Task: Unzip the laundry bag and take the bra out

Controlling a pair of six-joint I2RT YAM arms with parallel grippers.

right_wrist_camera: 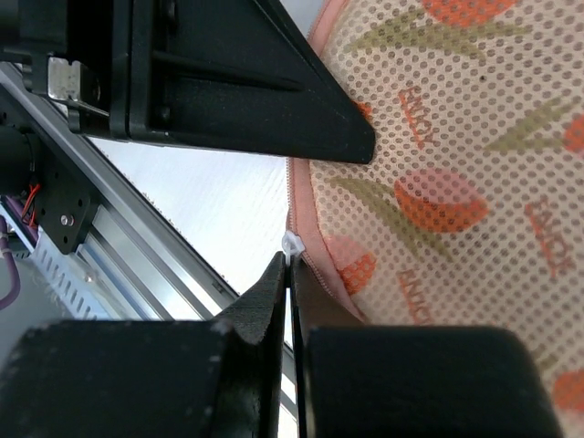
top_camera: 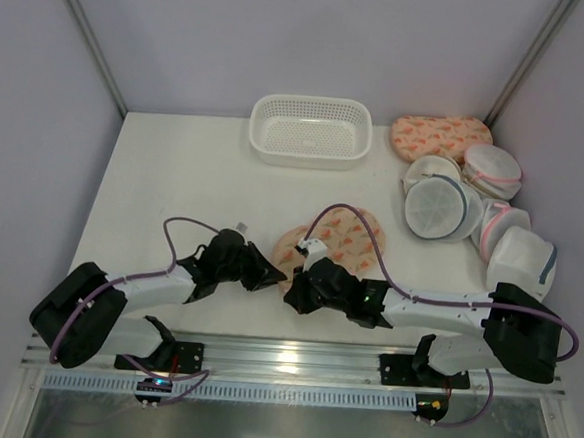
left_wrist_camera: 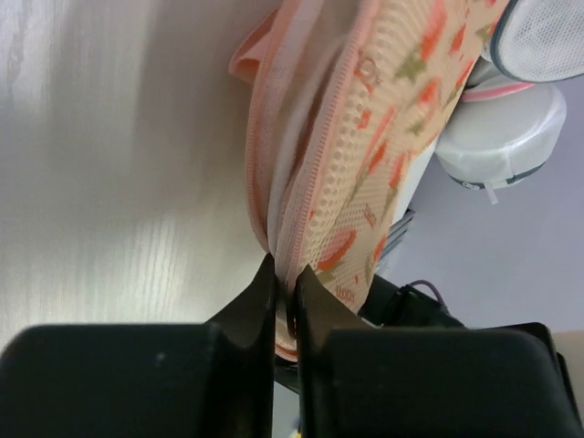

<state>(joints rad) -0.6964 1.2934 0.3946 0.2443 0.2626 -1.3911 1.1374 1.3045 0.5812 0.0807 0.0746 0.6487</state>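
The peach, orange-printed bag (top_camera: pixel 343 235), pink-edged, lies at the front of the table (top_camera: pixel 164 180); its contents are hidden. The left gripper (left_wrist_camera: pixel 284 278) pinches its pink edge, the right gripper (right_wrist_camera: pixel 290 266) its white zipper pull (right_wrist_camera: pixel 292 245).
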